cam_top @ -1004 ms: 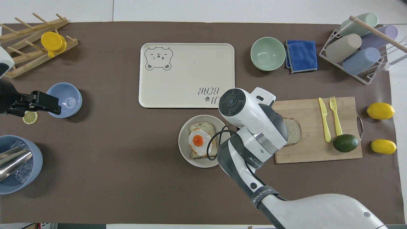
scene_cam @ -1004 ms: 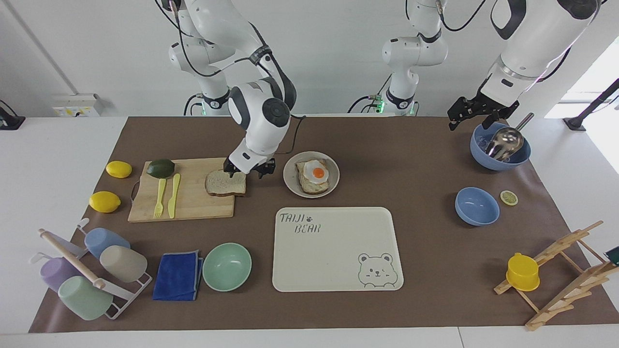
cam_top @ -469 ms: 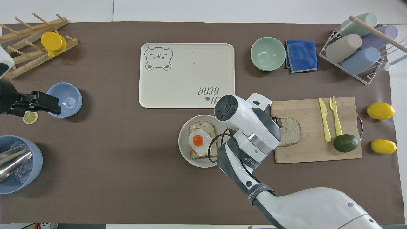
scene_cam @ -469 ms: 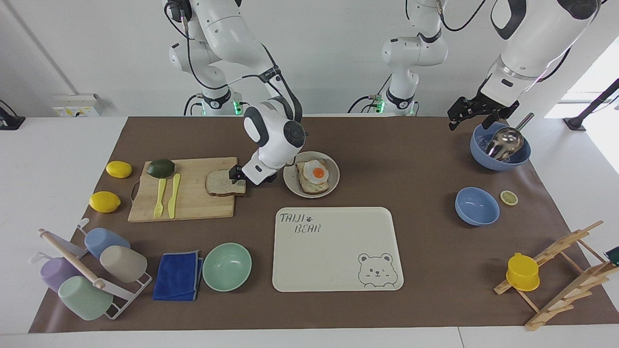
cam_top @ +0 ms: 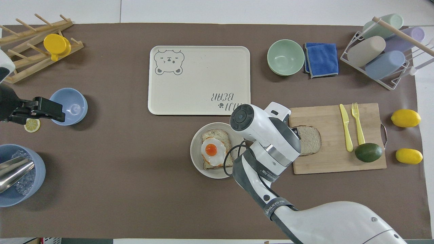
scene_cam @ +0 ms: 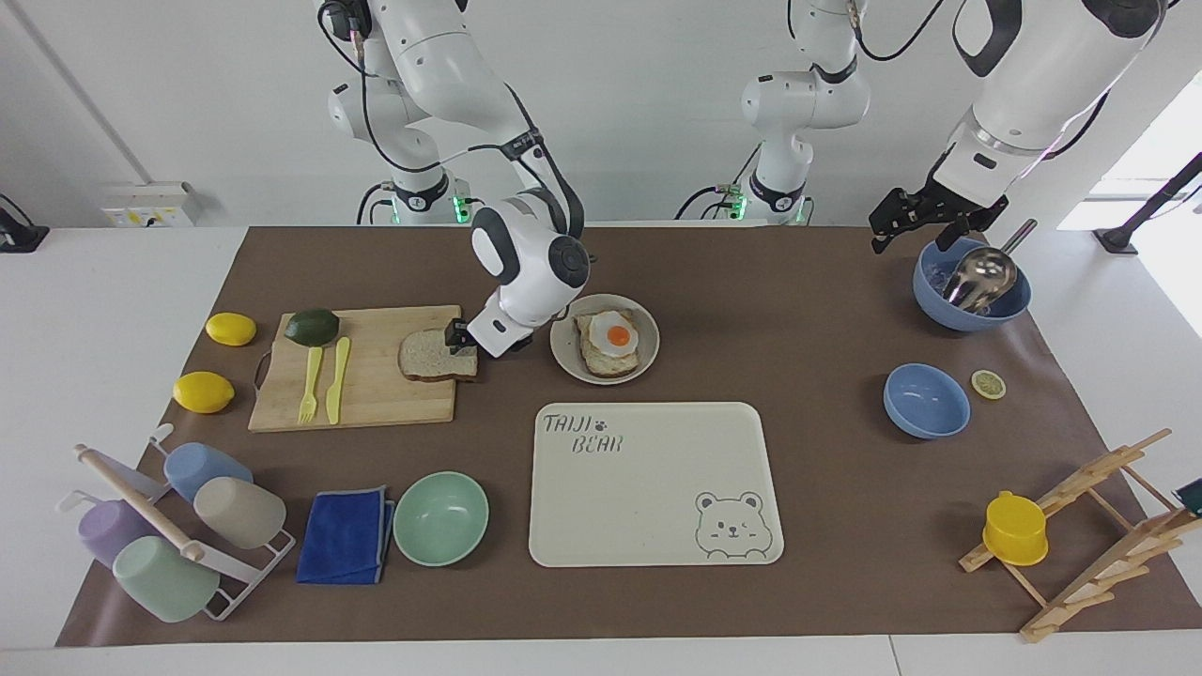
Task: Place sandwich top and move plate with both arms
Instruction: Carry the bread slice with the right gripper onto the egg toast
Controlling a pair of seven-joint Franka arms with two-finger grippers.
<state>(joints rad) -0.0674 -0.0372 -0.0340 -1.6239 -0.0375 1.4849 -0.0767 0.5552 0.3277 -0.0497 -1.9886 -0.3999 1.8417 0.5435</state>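
The sandwich top (scene_cam: 430, 355), a plain pale bread slice, lies flat on the wooden cutting board (scene_cam: 376, 399); it also shows in the overhead view (cam_top: 311, 140). The round beige plate (scene_cam: 563, 359) stands beside the board toward the left arm's end and bears toast with a fried egg (scene_cam: 610, 340). My right gripper (scene_cam: 462, 340) is tilted low at the bread's edge nearest the plate. In the overhead view its wrist hides that edge. My left gripper (scene_cam: 916, 230) waits open and empty, raised by the small empty blue bowl.
A cream bear tray (scene_cam: 648, 498) lies farther from the robots than the plate. A yellow fork and knife (scene_cam: 324, 376) and an avocado (scene_cam: 312, 326) lie on the board. A mint bowl (scene_cam: 440, 517), blue cloth (scene_cam: 346, 535), cup rack (scene_cam: 169, 526) and second blue bowl (scene_cam: 926, 401) stand around.
My right gripper has come down from over the bread and shifted toward the plate, tilting to the bread's edge. The bread has not moved. The left arm has not moved.
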